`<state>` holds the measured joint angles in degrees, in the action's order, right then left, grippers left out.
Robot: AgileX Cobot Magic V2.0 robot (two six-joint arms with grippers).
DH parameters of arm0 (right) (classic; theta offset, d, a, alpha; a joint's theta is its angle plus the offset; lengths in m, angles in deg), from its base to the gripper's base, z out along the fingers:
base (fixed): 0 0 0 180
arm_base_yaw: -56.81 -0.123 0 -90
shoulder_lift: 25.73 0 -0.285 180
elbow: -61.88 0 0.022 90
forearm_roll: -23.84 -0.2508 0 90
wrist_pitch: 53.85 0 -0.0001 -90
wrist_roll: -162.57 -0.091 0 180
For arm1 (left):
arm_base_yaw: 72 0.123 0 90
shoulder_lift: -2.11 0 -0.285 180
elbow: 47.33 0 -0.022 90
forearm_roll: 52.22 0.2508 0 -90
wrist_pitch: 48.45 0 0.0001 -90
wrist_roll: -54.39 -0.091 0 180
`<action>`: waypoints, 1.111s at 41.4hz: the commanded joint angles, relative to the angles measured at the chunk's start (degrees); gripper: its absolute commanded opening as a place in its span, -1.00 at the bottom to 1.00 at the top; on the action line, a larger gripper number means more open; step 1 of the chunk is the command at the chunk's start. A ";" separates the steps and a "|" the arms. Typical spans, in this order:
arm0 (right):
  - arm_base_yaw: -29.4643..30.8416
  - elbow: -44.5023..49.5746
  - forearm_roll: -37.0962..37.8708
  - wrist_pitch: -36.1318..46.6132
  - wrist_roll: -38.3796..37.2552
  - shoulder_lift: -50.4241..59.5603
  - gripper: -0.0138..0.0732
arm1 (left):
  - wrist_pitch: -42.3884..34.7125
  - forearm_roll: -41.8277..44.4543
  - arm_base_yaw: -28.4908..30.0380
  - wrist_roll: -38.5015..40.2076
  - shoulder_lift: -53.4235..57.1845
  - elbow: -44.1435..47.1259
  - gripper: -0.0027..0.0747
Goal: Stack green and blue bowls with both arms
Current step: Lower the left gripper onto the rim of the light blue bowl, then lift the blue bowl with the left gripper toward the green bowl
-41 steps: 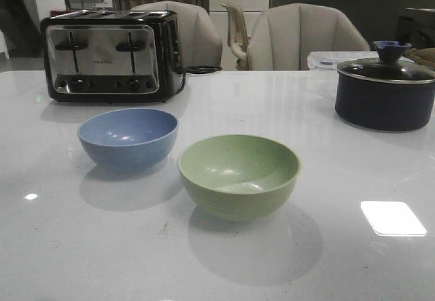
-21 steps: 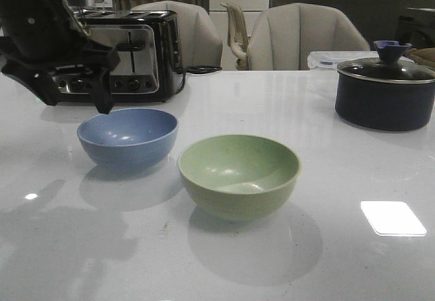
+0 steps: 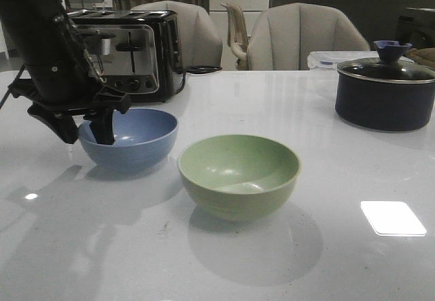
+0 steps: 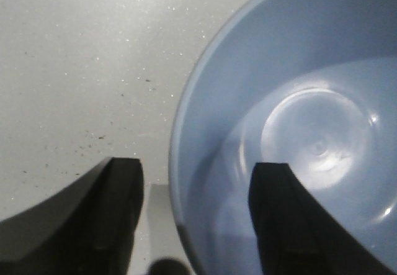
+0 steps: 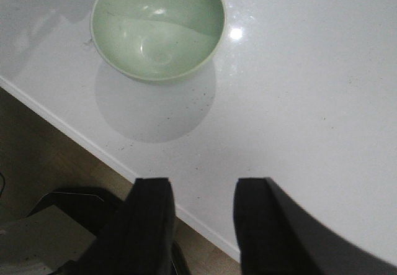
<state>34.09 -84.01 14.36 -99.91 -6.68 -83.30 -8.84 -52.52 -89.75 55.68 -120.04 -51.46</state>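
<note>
The dusty blue bowl point(image 3: 139, 134) stands on the white table, left of middle. The sage green bowl point(image 3: 238, 175) stands upright to its right and nearer the front. My left gripper point(image 3: 87, 132) is open and straddles the blue bowl's left rim. In the left wrist view, one finger point(image 4: 118, 188) is outside the blue bowl point(image 4: 310, 101) and the other finger point(image 4: 279, 194) is inside; the gripper point(image 4: 195, 185) is not closed on the rim. My right gripper point(image 5: 201, 191) is open and empty, high over the table's front edge, well away from the green bowl point(image 5: 158, 27). It does not show in the front view.
A black and steel toaster point(image 3: 129, 53) stands at the back left, right behind my left arm. A dark navy lidded pot point(image 3: 384, 94) stands at the back right, with a clear container point(image 3: 326, 59) behind it. Chairs point(image 3: 306, 36) stand beyond the table. The table's front edge point(image 5: 80, 139) drops to the floor.
My left arm has come into view from the upper left and lowered its open gripper over the blue bowl's left rim. Both bowls have stayed in place.
</note>
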 commanded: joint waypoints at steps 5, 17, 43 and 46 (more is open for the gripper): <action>-0.03 -1.40 -0.27 2.64 0.55 0.40 0.16 | -2.12 -0.51 -0.31 -0.05 3.13 -1.85 -0.34; -0.03 -1.40 -0.27 2.64 0.55 0.40 0.16 | -1.91 -1.77 -0.31 -0.05 3.13 -1.85 -0.67; -0.03 -1.40 -0.27 2.61 0.55 0.40 0.16 | 9.55 -5.45 -0.31 -1.60 10.65 -12.05 -0.67; -0.03 -1.40 -0.27 2.61 0.55 0.40 0.16 | 10.48 -10.68 -0.31 -6.14 12.16 -12.62 -0.67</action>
<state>34.09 -84.01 14.36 -99.91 -6.68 -83.30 1.86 -57.32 -89.75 53.50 -113.28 -61.46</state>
